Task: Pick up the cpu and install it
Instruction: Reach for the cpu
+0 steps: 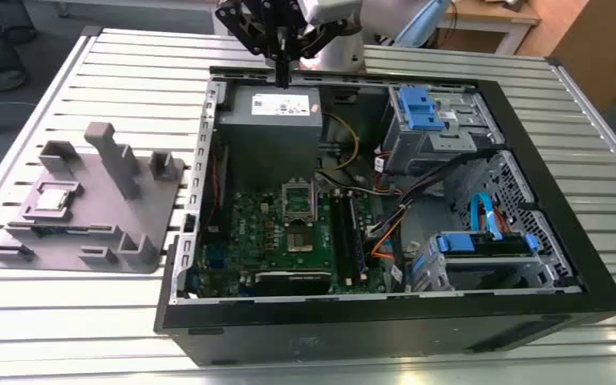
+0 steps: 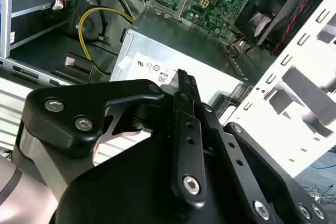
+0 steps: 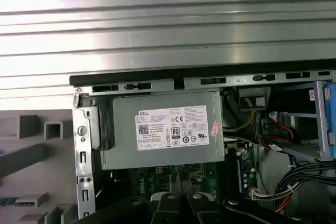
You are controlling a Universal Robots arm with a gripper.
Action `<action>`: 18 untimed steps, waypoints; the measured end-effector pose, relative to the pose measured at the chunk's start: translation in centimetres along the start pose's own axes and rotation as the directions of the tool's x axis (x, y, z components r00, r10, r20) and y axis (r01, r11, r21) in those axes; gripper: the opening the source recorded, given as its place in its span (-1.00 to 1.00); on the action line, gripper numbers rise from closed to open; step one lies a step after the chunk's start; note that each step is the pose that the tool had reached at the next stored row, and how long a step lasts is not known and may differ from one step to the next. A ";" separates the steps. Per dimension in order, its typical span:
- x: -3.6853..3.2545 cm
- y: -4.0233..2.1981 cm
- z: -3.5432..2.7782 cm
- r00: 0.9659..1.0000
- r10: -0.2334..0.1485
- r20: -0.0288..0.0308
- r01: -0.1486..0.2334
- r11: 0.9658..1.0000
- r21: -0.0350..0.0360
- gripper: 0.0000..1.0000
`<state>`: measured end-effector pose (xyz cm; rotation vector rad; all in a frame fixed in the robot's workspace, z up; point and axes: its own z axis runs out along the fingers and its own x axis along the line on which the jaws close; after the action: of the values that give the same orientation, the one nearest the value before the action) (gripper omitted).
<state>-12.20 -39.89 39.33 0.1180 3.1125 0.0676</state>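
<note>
I hold the gripper (image 1: 283, 79) high over the far wall of the case (image 1: 394, 321), its tips above the power supply (image 1: 270, 128). In the second wrist view the black fingers (image 2: 185, 85) lie pressed together with nothing between them: the hand is clenched and empty.

The cpu (image 1: 54, 199) is well apart from it, on the exterior view's left. It lies flat with its silver top up in a shallow seat of the tray (image 1: 126, 233), outside the case. I judge the seat is there to keep the chip square and free to be taken from above. The tray's upright posts look like holders for other parts.

The case rests on its side on the slatted table (image 1: 73, 321) with the panel off, so the board (image 1: 244, 224) faces up within the arm's reach. The socket (image 1: 301, 241) sits near the middle of the board. Its metal frame appears swung up toward the supply, which would leave the seat bare for the chip, though I cannot make out the contacts.

By my count there is one cpu, one tray, one case, one board with one socket, and one supply, whose white label (image 3: 173, 128) shows in the first wrist view. There are also two blue drive brackets, one (image 1: 423, 108) beside the supply and one (image 1: 484, 243) near the case's front. No part of the install is done.
</note>
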 end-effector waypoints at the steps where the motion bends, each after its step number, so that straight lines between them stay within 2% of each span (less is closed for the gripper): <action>1: 0.00 0.00 0.00 1.000 0.000 0.000 0.000 1.000 0.000 -0.79; 11: 0.03 0.00 -0.02 1.000 0.000 0.000 0.000 1.000 0.000 -0.79; 18: 0.86 -0.07 -0.02 1.000 0.000 0.000 0.000 1.000 0.000 -0.79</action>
<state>-13.06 -39.90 39.33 0.1178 3.1125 0.0676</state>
